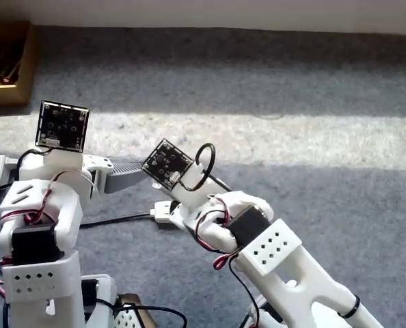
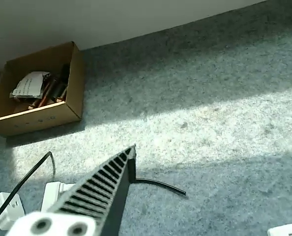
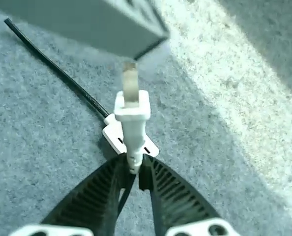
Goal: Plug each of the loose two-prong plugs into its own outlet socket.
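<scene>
My right gripper (image 3: 132, 167) is shut on the cord end of a white two-prong plug (image 3: 132, 115), whose prongs point away from the wrist. Just behind it a small white outlet socket (image 3: 117, 139) lies on the grey carpet with a black cord (image 3: 62, 73) running off it. In the high view that socket (image 1: 160, 212) shows under the right arm. My left gripper (image 1: 124, 175) hovers close above and beyond the plug, open and holding nothing, with one ribbed finger (image 2: 102, 189) showing. Two more white sockets (image 2: 3, 211) (image 2: 55, 191) lie beside that finger.
A cardboard box (image 2: 38, 93) with small items stands by the wall at the far left (image 1: 8, 65). A loose black cable (image 2: 158, 184) crosses the carpet. Sunlit carpet stretches away to the right.
</scene>
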`<act>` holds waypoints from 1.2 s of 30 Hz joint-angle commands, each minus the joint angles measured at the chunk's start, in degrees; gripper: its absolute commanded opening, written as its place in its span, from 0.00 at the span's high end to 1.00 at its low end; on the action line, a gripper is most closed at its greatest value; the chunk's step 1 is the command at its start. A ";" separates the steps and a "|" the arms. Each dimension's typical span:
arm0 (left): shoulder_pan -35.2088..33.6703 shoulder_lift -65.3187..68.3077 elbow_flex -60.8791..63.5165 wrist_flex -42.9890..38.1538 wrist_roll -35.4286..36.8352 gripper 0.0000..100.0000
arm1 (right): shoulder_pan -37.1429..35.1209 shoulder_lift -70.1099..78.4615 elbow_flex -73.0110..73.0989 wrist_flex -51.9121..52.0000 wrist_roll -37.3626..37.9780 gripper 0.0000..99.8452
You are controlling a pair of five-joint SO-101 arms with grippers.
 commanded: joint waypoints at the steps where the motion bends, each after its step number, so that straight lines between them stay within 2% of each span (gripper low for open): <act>1: 0.92 -0.75 -2.33 2.37 0.35 0.41 | 1.27 0.22 -1.98 -1.10 -0.88 0.99; 4: 1.01 -0.75 0.66 2.64 0.26 0.41 | 1.01 0.04 -4.53 1.19 -1.93 0.99; 13: 6.02 -0.40 8.48 -3.52 0.26 0.41 | -5.14 0.04 -13.05 10.51 -3.34 0.99; 20: 5.85 -0.66 14.55 -6.77 0.18 0.41 | -4.88 -0.04 -13.49 11.12 -3.25 0.99; 25: 5.76 -0.75 17.10 -7.74 0.18 0.41 | -1.89 -0.04 -14.99 11.65 -3.08 0.99; 32: 4.97 -0.31 18.59 -10.46 0.09 0.41 | -0.84 0.04 -22.81 19.38 -1.23 0.99; 36: 4.88 -0.66 21.41 -10.64 -3.34 0.41 | -0.84 0.04 -25.63 21.32 -1.23 0.99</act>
